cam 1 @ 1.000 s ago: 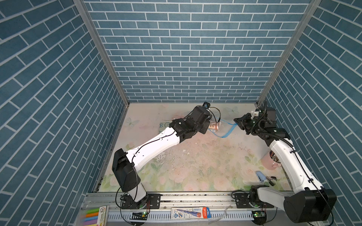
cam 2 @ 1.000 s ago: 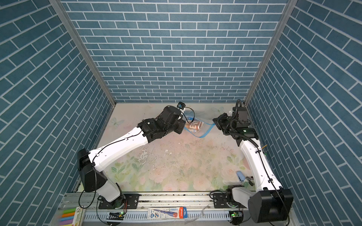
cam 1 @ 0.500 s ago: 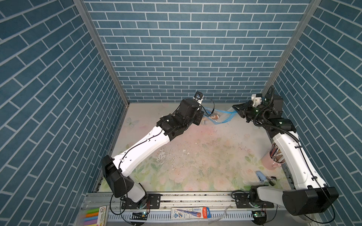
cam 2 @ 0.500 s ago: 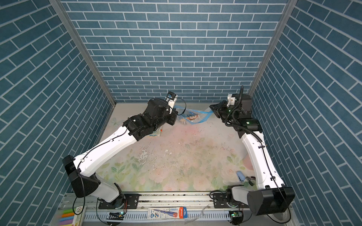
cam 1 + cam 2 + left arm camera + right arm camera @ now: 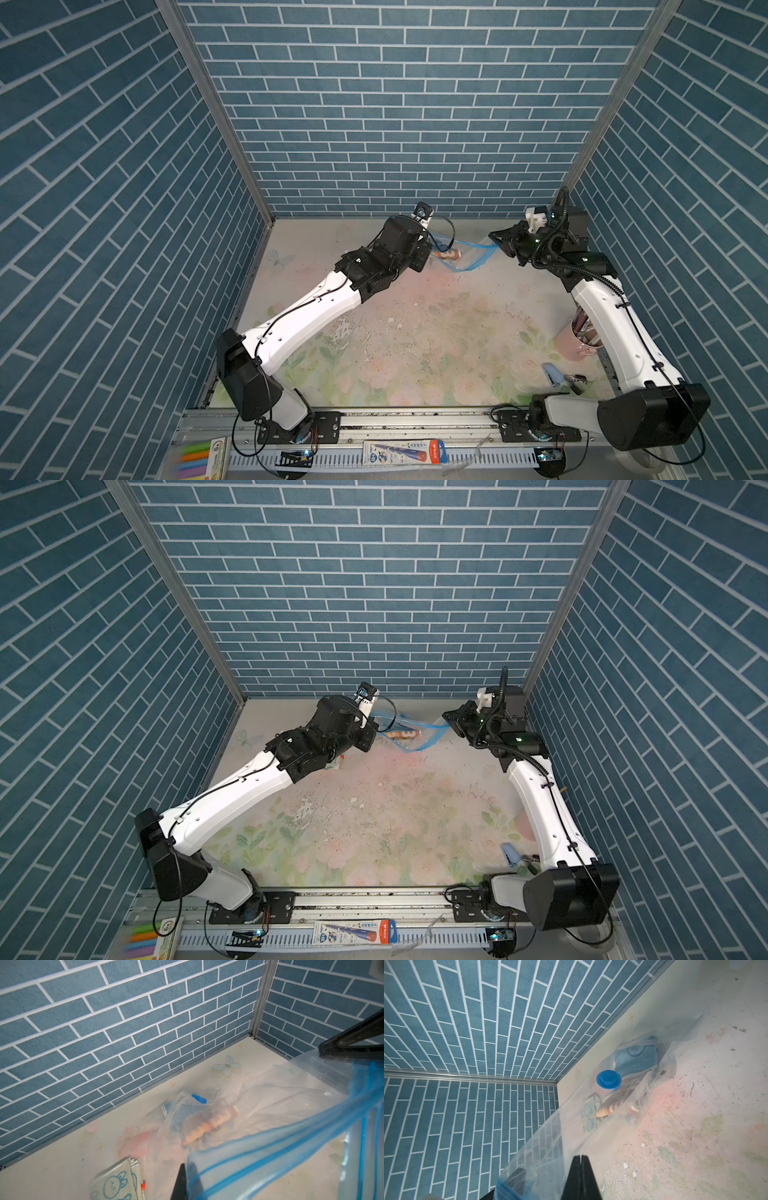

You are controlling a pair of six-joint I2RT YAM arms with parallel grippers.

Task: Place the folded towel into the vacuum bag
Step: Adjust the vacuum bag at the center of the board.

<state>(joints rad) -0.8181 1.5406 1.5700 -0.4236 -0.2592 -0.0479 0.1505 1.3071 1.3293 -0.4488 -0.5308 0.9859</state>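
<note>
vacuum bag [image 5: 468, 258] between left hand [image 5: 181, 1180] and right hand [image 5: 580, 1172], near back wall [image 5: 395, 124]; folded towel [image 5: 116, 1183] beside it

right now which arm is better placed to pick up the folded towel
Left, probably: the folded towel lies beside the left arm, across the vacuum bag from the right arm. Both jaws grip the bag, so left must release first.

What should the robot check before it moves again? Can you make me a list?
1. Left end effector shut on the vacuum bag rim: ok.
2. Right end effector shut on the rim: ok.
3. Mouth wide enough for the folded towel: cannot tell.
4. Folded towel inside the bag: not ok, it lies on the table beside it.
5. A free end effector for the towel: not ok.
</note>
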